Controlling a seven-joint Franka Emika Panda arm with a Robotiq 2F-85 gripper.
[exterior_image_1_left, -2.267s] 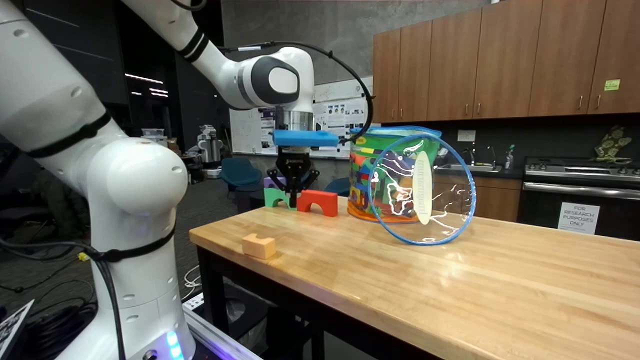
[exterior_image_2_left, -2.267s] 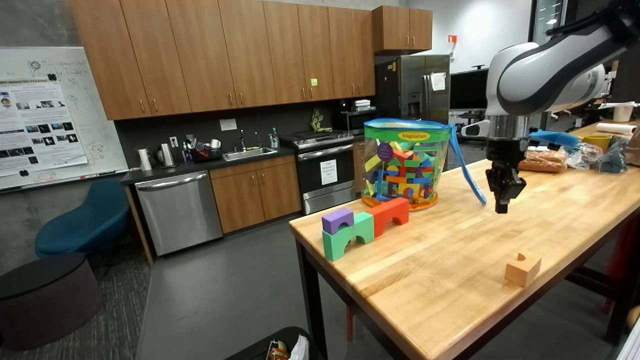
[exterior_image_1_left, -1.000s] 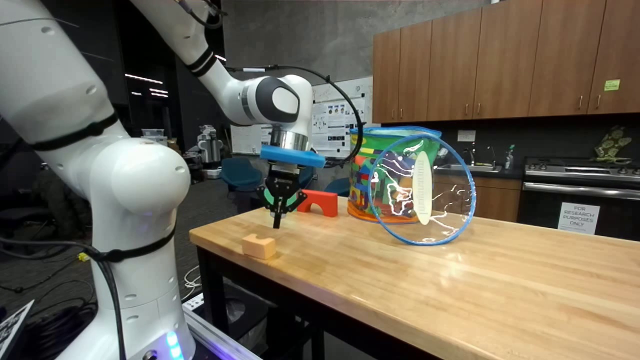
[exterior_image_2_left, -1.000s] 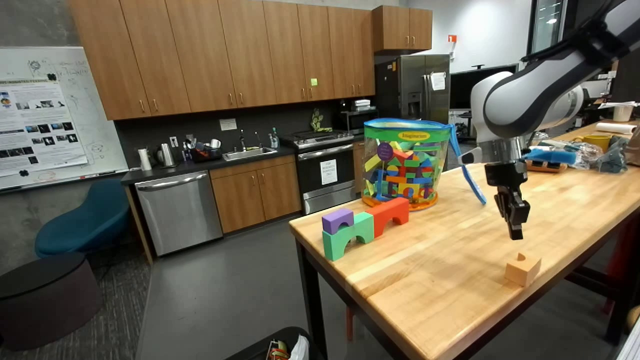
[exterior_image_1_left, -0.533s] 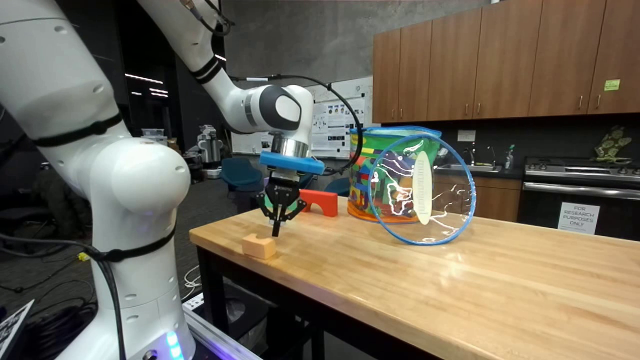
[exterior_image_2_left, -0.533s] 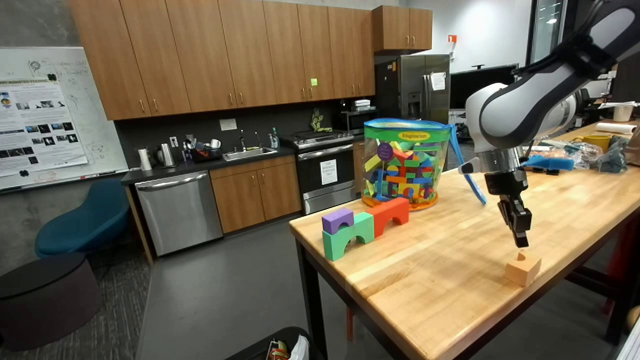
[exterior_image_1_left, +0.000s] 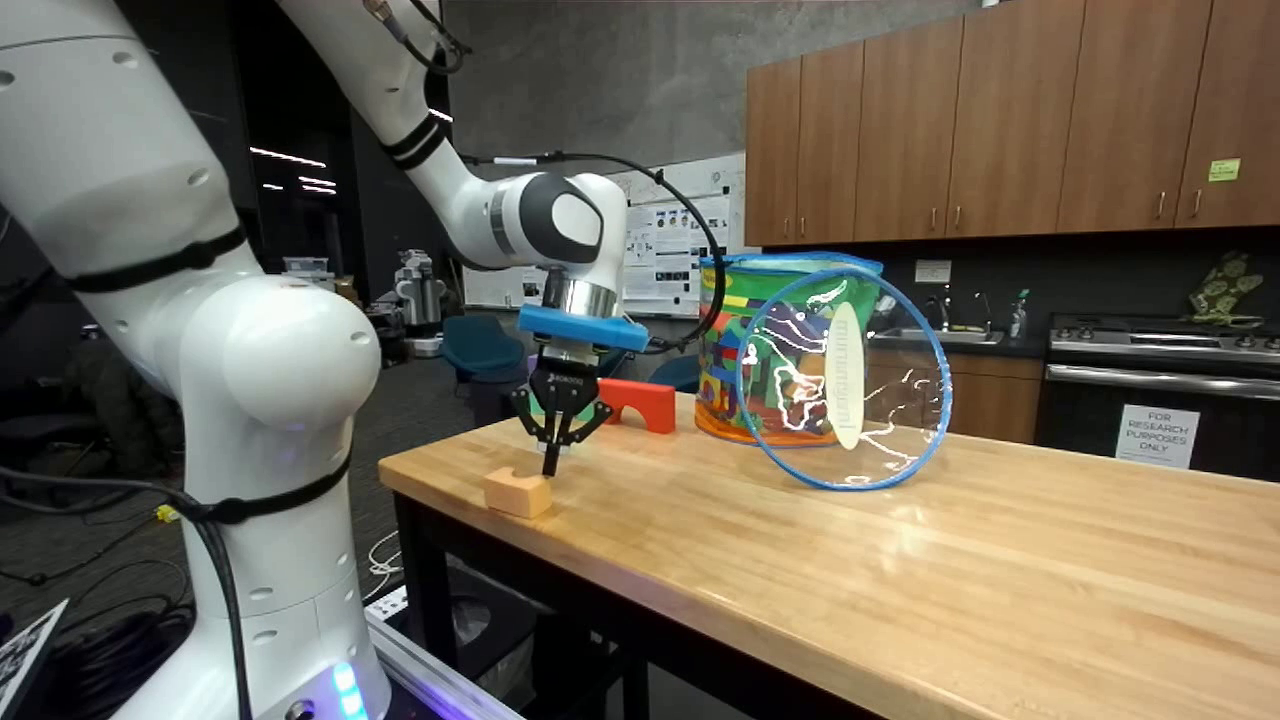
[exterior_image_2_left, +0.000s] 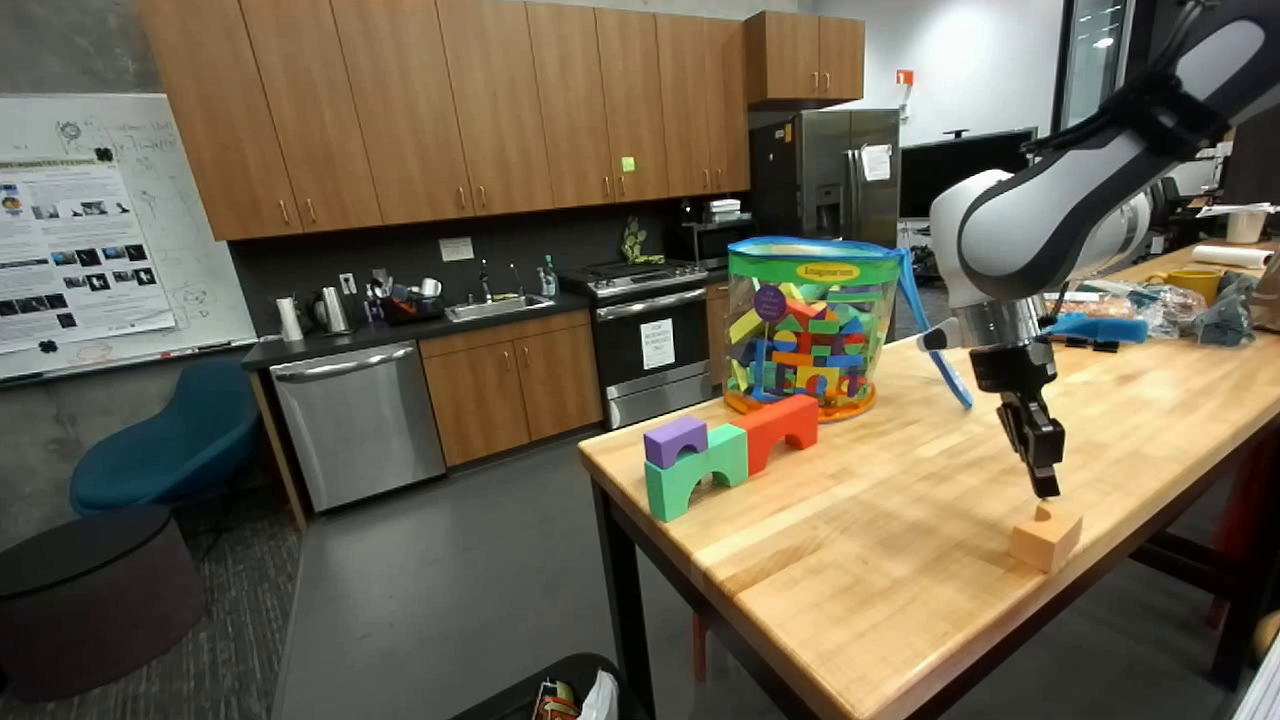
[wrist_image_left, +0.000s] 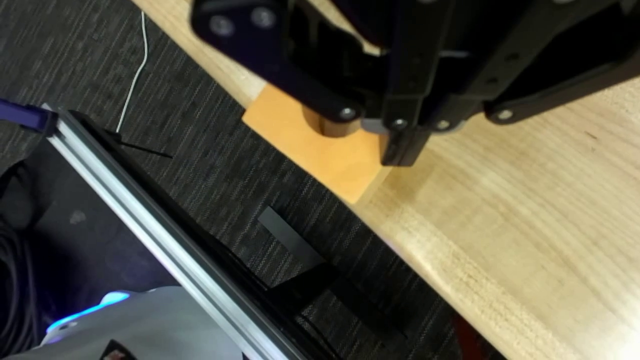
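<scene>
Black fingers (wrist_image_left: 392, 151): were pressed together, slanting down.
Pale orange block with a rounded notch (wrist_image_left: 320, 155): lay just beneath and beside the fingers; whether they touched it could not be told.
Light wooden bench (wrist_image_left: 525, 200): stretched beneath the fingers, the block near its edge.
Green arch block (exterior_image_2_left: 662, 492): stood well apart from the fingers, a smaller purple arch block (exterior_image_2_left: 668, 440) on top.
Red arch block (exterior_image_2_left: 766, 430): stood just beside the green one.
Clear blue-rimmed plastic tub (exterior_image_2_left: 765, 272): stood well apart from the fingers too, full of coloured blocks (exterior_image_2_left: 808, 350).
</scene>
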